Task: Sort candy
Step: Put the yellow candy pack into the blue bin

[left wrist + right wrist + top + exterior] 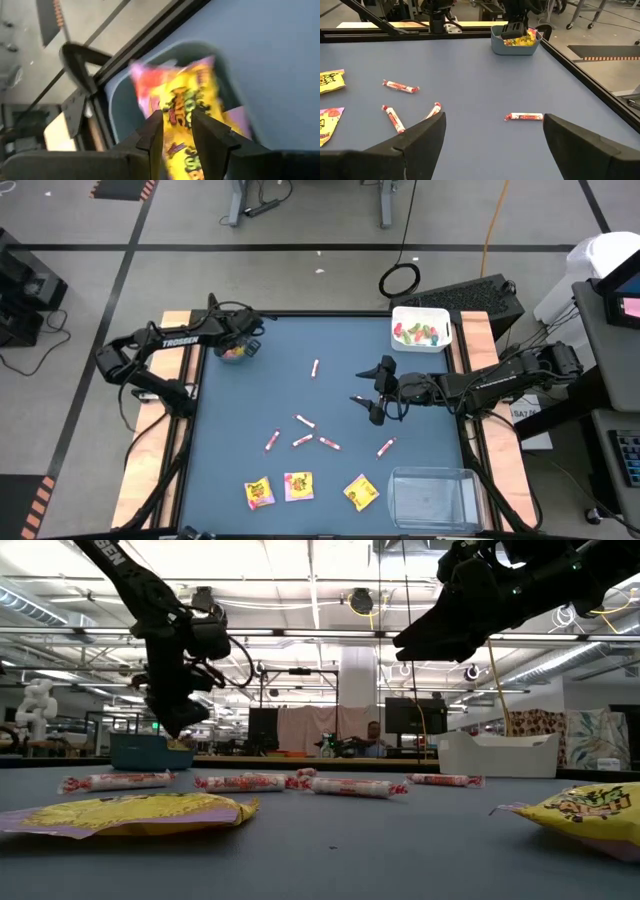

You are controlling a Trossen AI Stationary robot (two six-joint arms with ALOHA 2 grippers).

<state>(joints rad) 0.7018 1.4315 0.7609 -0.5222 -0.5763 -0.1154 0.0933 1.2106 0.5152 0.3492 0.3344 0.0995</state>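
While the left gripper [177, 132] fingers pinch a light, crinkly yellow packet [187, 105] mid-body over the teal bin [236, 348] at the counter's [330, 395] far-left corner, the right gripper [492, 132] hangs wide open and empty.

Four cameras on one counter [330, 430]

Overhead looks straight down; low one peers level across into the room. Left wrist sits close over the teal bin [120, 95], also visible upper centre in the right wrist view.

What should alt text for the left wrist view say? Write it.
The left tool grips a yellow candy packet with red-pink print, held over a teal bin at the corner of the blue table.
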